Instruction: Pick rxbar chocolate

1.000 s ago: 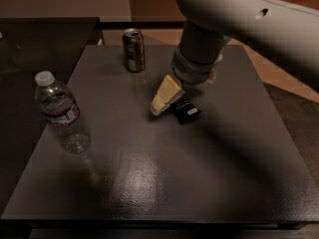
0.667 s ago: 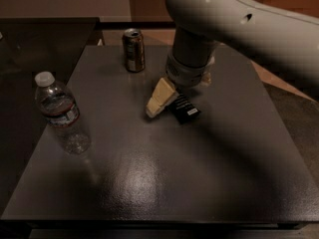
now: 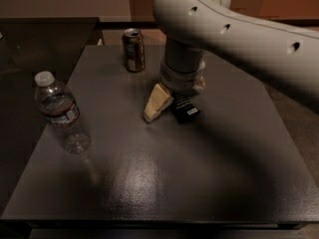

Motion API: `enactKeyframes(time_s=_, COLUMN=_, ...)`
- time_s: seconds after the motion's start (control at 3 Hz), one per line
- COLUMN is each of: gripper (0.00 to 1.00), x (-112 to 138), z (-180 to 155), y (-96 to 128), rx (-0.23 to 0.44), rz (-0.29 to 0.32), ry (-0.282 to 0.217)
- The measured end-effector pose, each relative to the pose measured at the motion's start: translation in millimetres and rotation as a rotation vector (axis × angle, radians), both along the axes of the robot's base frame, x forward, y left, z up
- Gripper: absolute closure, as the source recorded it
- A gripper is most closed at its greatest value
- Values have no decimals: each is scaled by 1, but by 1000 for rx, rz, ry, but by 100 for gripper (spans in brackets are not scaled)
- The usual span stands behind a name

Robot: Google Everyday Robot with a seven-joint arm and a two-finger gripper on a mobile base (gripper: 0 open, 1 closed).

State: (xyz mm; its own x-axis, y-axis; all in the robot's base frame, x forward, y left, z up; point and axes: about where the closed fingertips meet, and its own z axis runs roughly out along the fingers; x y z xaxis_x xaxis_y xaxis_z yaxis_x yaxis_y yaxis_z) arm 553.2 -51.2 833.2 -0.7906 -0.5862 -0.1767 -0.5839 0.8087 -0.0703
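Bench (image 3: 174,183) is dark and kinda shiny, and the hand (image 3: 174,103) hangs low over its middle, fingers spread, gripping nothing. Right under it the rxbar chocolate (image 3: 186,109) lies flat: glossy black wrapper, white text lines.

Single view, high, angled down over table (image 3: 149,183); hand (image 3: 173,102) mid-frame, some way from camera.

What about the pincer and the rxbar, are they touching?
Cannot tell. In the camera view the pincer sits low over the rxbar chocolate, overlapping its top end and hiding any contact.
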Motion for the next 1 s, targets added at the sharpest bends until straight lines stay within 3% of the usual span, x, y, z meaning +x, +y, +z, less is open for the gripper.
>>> enactKeyframes(time_s=0.33, gripper=1, x=5, z=-7, y=-2, rx=-1, rz=0, ry=12)
enactKeyframes(time_s=0.67, gripper=17, x=7, z=-8, y=-3, rx=13, rz=5, ry=18)
enactKeyframes(time_s=1.0, gripper=40, x=7, z=-8, y=-6, rx=47, rz=5, ry=24)
